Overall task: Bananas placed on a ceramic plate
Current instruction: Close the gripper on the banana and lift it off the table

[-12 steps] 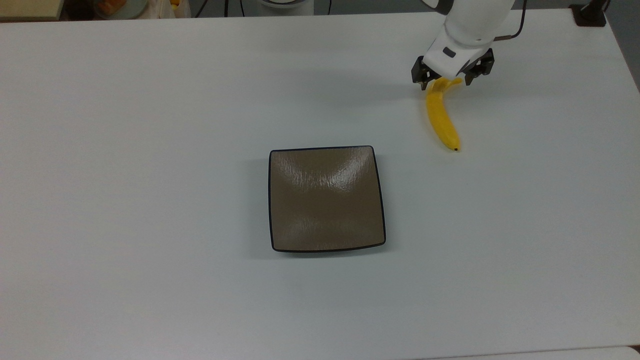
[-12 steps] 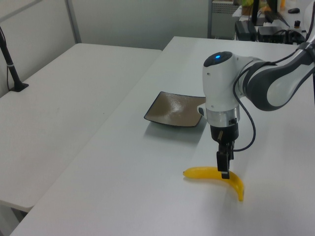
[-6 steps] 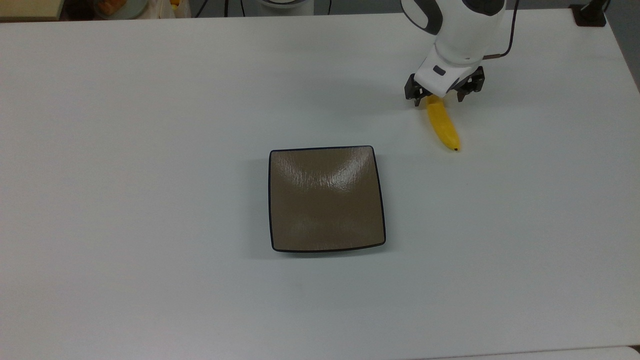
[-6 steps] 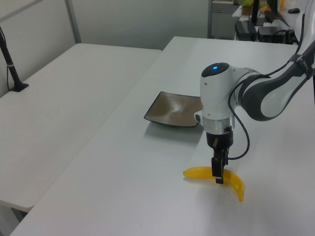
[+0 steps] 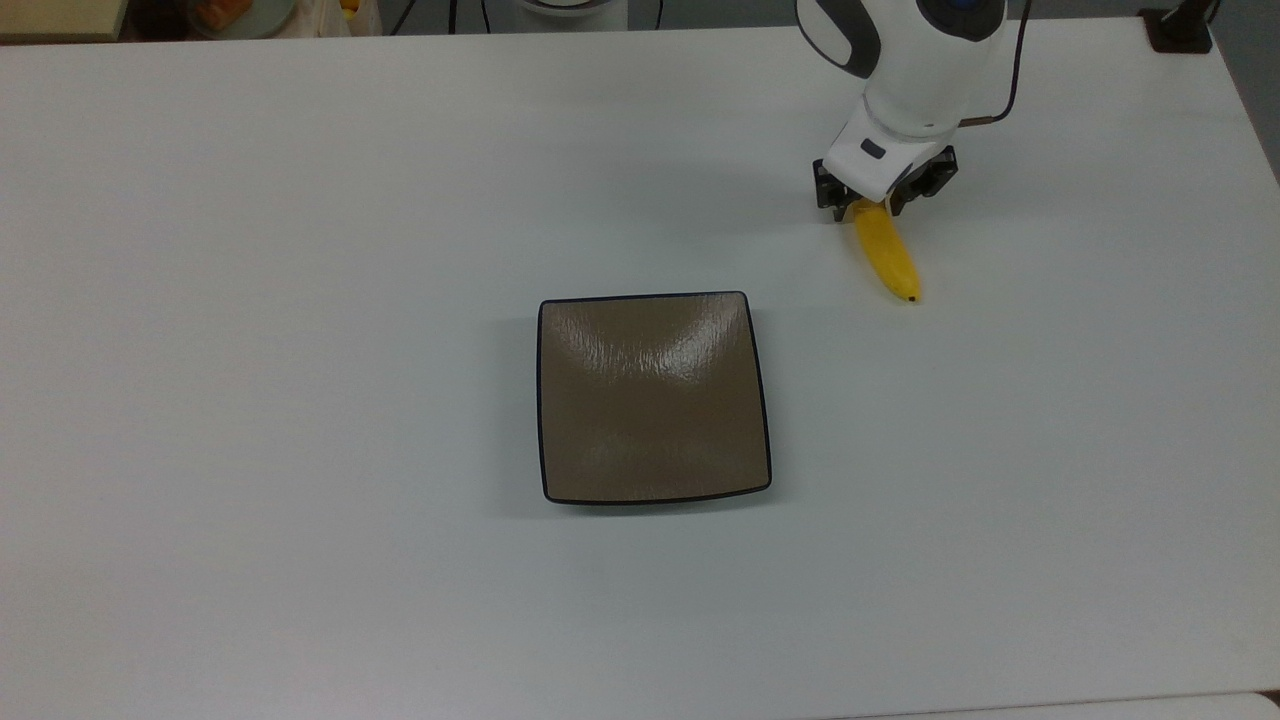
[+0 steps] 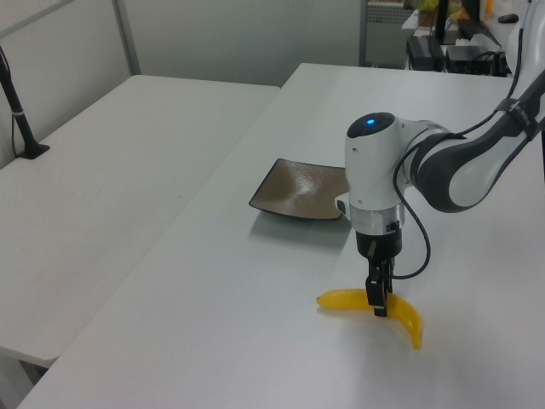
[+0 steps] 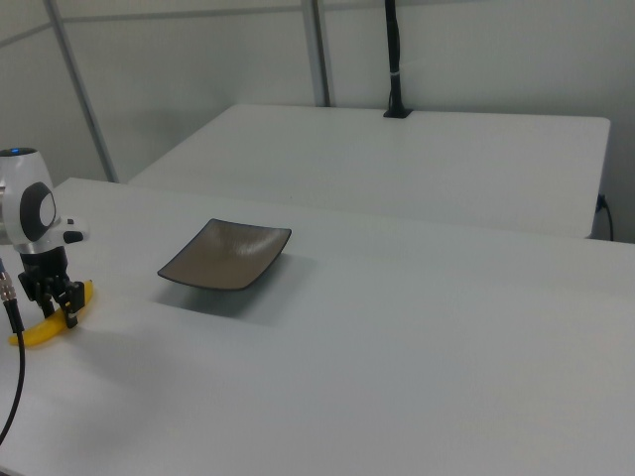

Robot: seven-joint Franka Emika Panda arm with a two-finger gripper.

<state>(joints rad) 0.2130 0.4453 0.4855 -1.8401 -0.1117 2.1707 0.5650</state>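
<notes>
**Gripper down over banana, plate unloaded**

Going left to right in the top view: the square glossy brown ceramic plate (image 5: 655, 397) with its thin dark rim sits mid-table on the plain white table (image 5: 300, 300), flat, nothing in it — same in the right view (image 7: 226, 255) and the left view (image 6: 302, 189).

To the top view's right and well apart from the plate, the smooth bright yellow curved banana (image 5: 888, 258) lies on the table, dark tip pointing toward the near edge. We see the white arm's black two-finger gripper (image 5: 872, 200) straddling its stem half, one finger either side. In the left view the gripper (image 6: 377, 300) comes straight down on the banana (image 6: 376, 306) near mid-length — we read that as a balanced pick. Jaws look narrowed around the fruit, but we can't tell if they actually clamp it.

Our judgement: grasp stage; lift and carry to plate not yet done. The curved body may roll if the pinch is off-centre.
</notes>
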